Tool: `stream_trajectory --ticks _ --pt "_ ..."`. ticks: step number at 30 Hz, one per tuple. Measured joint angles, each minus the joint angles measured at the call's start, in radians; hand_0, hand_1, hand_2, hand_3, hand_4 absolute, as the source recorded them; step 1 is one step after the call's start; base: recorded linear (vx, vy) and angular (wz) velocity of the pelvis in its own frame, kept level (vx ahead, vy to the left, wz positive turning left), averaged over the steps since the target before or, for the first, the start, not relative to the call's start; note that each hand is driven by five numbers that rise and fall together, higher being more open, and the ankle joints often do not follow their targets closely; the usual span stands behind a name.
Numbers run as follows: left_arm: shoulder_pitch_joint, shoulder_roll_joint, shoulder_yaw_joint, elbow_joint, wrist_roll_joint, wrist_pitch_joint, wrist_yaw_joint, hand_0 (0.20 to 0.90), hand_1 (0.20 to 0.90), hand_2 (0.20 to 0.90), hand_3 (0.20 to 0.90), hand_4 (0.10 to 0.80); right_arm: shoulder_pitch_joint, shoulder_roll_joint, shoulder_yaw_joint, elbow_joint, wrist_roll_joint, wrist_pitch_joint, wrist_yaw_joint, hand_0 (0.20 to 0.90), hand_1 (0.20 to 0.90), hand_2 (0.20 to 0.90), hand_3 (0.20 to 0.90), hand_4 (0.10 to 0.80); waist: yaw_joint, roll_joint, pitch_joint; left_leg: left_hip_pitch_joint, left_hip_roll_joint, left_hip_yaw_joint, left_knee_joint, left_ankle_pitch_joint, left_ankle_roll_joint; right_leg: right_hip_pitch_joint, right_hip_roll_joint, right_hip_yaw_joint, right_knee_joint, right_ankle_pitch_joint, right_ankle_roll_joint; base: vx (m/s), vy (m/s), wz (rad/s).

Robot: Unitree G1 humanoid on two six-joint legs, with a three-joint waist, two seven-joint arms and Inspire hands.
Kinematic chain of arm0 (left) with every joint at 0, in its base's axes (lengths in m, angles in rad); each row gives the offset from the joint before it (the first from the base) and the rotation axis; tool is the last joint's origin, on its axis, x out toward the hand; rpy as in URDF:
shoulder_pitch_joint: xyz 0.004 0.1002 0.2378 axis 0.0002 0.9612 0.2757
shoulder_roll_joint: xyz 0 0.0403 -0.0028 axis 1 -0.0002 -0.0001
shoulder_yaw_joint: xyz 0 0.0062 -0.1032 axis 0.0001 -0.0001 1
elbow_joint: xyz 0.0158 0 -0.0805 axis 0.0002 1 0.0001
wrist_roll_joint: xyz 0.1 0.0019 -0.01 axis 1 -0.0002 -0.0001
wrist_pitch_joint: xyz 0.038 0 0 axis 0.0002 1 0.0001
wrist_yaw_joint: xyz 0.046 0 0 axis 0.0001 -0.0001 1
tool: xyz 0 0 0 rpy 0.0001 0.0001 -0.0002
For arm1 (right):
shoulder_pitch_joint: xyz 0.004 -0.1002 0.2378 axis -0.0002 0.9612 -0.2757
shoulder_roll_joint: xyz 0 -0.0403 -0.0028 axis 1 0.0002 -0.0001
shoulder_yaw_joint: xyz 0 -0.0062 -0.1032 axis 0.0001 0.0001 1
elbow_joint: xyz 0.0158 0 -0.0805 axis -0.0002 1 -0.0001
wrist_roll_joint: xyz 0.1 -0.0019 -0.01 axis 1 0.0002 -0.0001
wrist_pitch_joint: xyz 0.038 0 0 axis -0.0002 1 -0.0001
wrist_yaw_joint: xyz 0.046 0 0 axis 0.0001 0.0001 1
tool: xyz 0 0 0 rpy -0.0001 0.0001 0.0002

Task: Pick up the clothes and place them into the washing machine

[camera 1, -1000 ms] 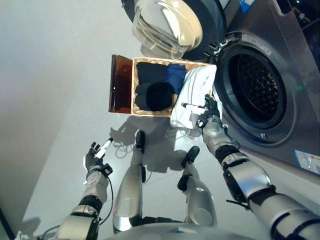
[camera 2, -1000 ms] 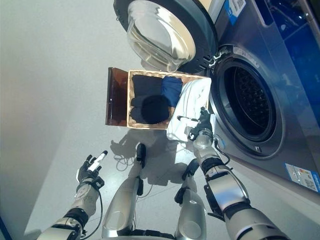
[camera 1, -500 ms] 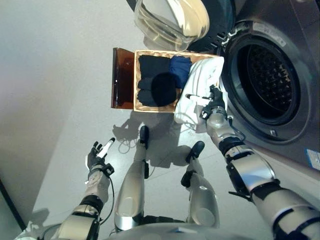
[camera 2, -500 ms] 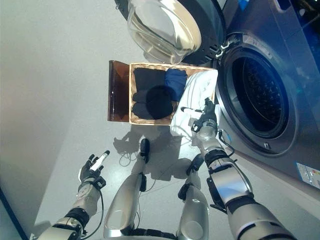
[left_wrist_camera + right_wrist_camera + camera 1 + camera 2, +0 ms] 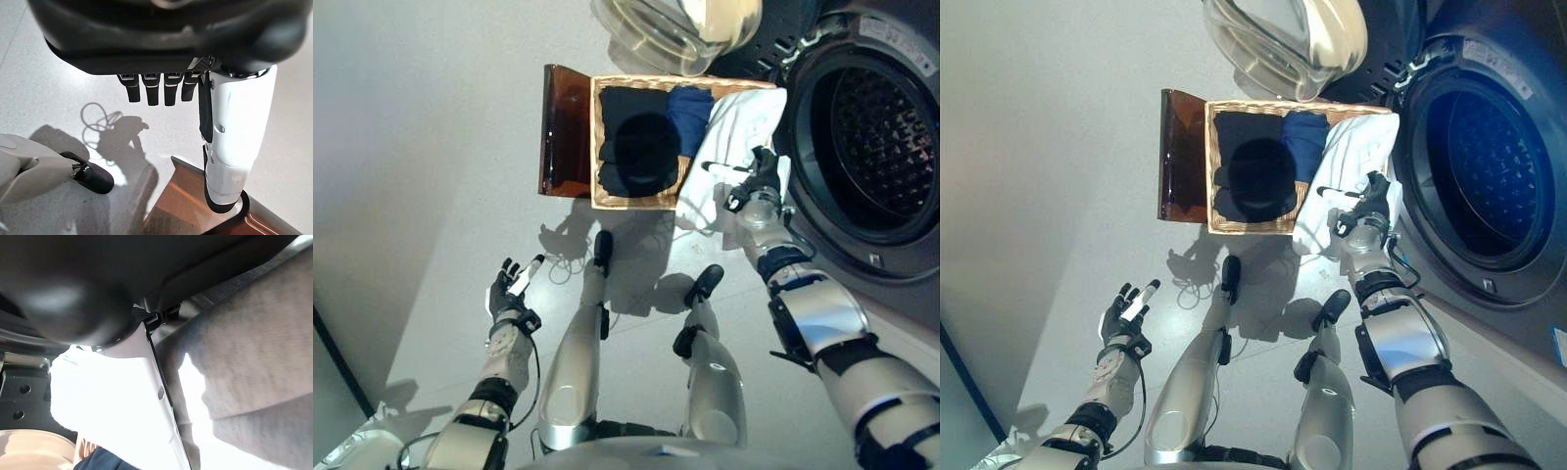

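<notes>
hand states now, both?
Left hand: open, empty, out over the floor.
Right hand: on the white cloth draped over the basket edge; still open, cannot tell if starting to close.

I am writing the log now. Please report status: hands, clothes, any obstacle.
Right hand open on white cloth draped over basket edge. Left hand open, empty, low over floor. Washer drum open beside it, nothing blocking.
</notes>
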Motion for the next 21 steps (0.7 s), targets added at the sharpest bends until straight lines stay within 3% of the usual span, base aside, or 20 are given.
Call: stream_trajectory --ticks 21 --pt "-0.004 -0.001 -0.002 -0.002 0.000 -0.001 0.000 0.900 0.900 0.900 0.900 0.800 -0.038 -0.010 0.000 -0.001 0.036 -0.002 0.012 0.200 0.200 0.200 0.200 0.300 0.000 0.001 0.000 0.001 -0.011 -0.021 0.001 0.013 0.001 0.007 0.000 0.031 0.001 0.002 0.006 -0.001 -0.013 0.01"
